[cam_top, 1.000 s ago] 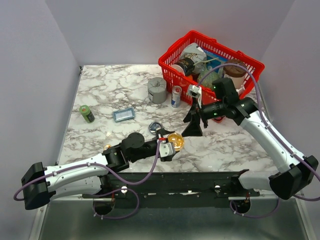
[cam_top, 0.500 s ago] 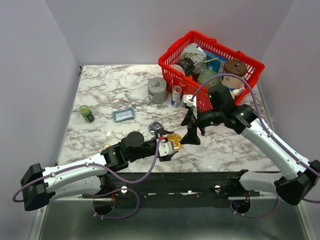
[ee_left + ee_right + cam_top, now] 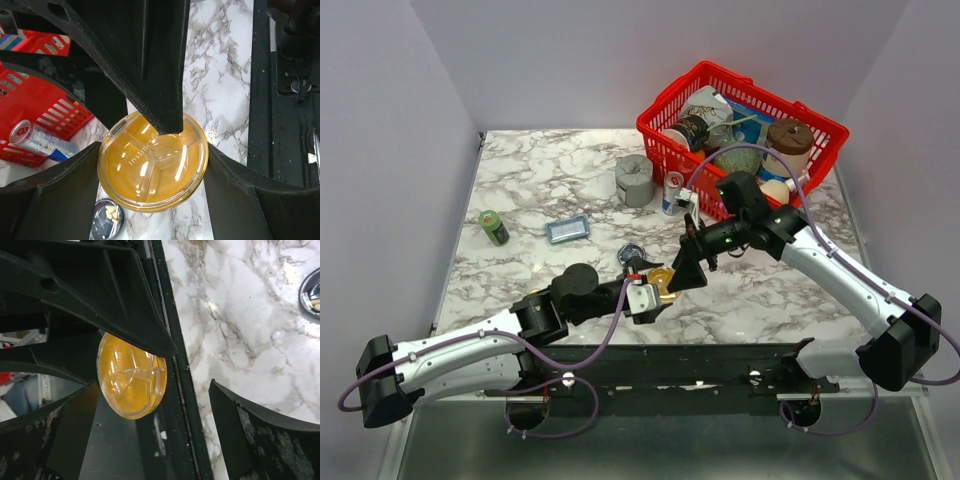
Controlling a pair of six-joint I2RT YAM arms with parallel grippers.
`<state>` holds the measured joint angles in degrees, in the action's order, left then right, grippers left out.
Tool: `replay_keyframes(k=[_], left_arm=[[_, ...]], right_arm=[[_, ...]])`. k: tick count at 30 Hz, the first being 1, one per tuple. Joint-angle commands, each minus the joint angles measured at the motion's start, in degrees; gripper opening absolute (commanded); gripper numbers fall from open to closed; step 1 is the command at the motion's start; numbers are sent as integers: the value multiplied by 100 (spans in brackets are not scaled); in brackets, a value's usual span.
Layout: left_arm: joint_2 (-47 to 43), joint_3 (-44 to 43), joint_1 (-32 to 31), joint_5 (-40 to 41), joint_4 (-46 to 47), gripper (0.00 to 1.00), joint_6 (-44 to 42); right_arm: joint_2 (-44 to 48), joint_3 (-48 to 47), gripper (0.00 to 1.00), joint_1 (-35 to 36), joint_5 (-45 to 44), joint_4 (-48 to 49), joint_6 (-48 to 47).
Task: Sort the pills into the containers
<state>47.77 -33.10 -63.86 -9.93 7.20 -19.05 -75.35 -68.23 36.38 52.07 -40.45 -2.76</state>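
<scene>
Overhead: the right gripper [image 3: 684, 272] has swung in from the red basket [image 3: 658, 148] and now meets the orange dish [image 3: 663, 281], held up by the left gripper [image 3: 653, 290]; probably a lid-opening.

Left wrist: fingers clamp the rim, and the silvery dish [image 3: 106, 221] holds pills.

Right wrist: jaws wide and empty, straddling the dish.

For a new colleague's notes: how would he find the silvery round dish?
Beside the red wire basket stands a grey squat cylinder. Below it in the top view lies the small silvery round dish; unlike the translucent orange dish, its dark inside holds pale pills.
</scene>
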Motion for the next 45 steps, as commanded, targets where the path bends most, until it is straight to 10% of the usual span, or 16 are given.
replay_keyframes(k=[1,24,31,45], left_arm=[[-162,-144,13,-53,299,50,-2],[-523,146,57,457,1195,55,-108],[-637,427,128,659,2397,99,164],[-392,481,180,317,4447,99,112]], right_arm=[[-50,20,98,9,793,327,750],[-437,301,28,-290,2799,2681,3974],[-393,424,25,-333,3036,3991,5197],[-989,644,26,-395,2879,11109,10820]])
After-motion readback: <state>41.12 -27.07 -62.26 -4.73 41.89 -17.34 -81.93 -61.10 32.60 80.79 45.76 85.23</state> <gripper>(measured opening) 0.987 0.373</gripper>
